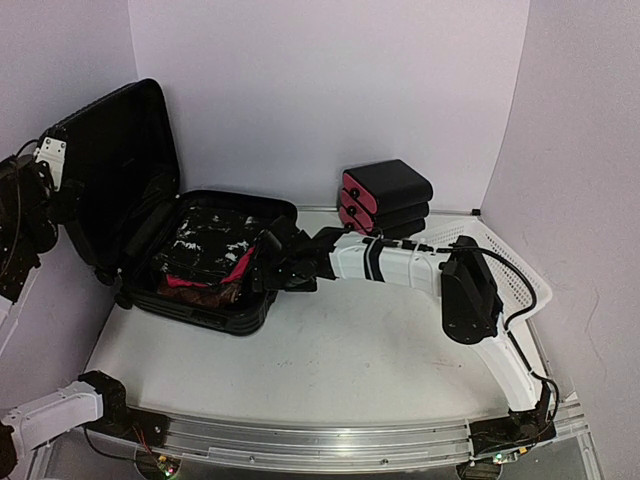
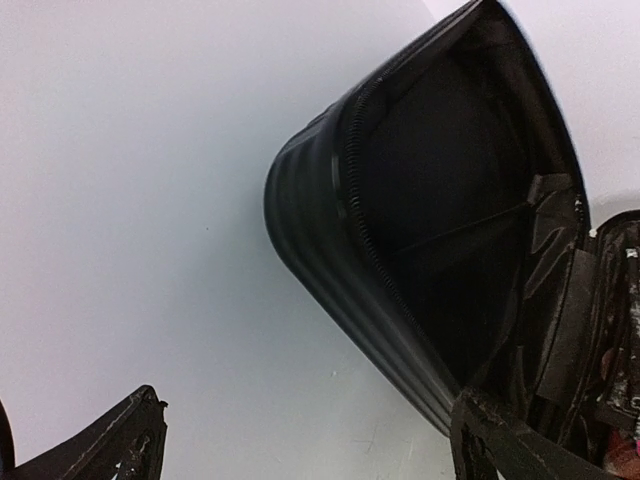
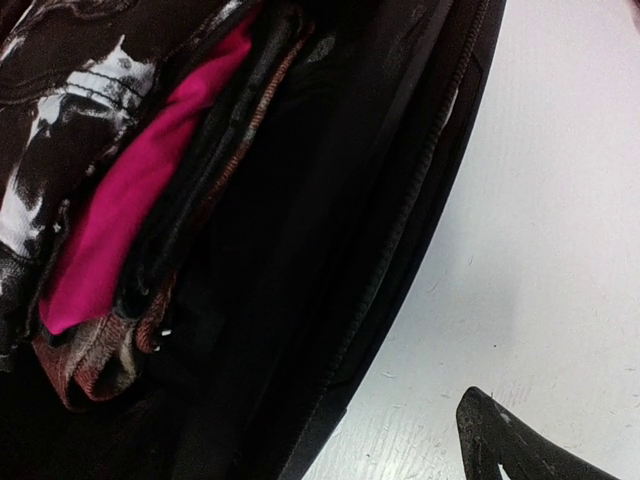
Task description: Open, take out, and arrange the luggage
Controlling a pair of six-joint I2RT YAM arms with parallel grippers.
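Observation:
The luggage (image 1: 215,315) lies open at the left of the table, its lid (image 1: 120,160) standing upright against the left wall. Inside lie folded clothes: a black-and-white patterned piece (image 1: 205,240) and a pink piece (image 1: 240,268). My right gripper (image 1: 262,265) is at the suitcase's front right rim (image 3: 420,180), next to the pink cloth (image 3: 130,200). One finger (image 3: 520,445) shows outside over the table; the other is lost in the dark interior. My left gripper (image 1: 48,165) is beside the lid's ribbed shell (image 2: 320,230), open (image 2: 305,400) and empty.
Three stacked black boxes with pink fronts (image 1: 385,195) stand at the back, right of the suitcase. A white mesh basket (image 1: 500,265) sits at the right under the right arm. Walls close in the left, back and right sides.

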